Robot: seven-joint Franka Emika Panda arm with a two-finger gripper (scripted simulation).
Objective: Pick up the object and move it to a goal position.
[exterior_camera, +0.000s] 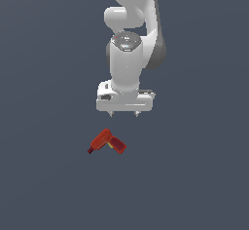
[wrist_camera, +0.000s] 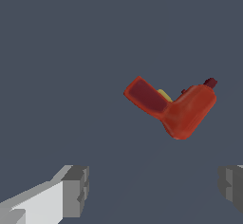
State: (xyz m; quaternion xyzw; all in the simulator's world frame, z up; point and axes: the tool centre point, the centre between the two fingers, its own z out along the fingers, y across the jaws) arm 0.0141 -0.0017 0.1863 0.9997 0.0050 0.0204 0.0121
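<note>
Surface point(exterior_camera: 44, 185): one flat expanse of plain dark slate blue-grey filled both views from edge to edge.
Texture: uniform and matt; no pattern, seam, marking or edge showed.
Boundaries: none seen; no rim, wall or horizon was visible in the exterior view, and whether it was a floor or a tabletop could not be told.
Shading: tone stayed almost even in the exterior view, and only faint soft shadow lay on it.
Wrist view point(wrist_camera: 57, 52): the same slate-grey ground appeared, with a faint darker diagonal band of shadow crossing its lower middle.
Other items: a red toy-like power drill lay on the surface.
</note>
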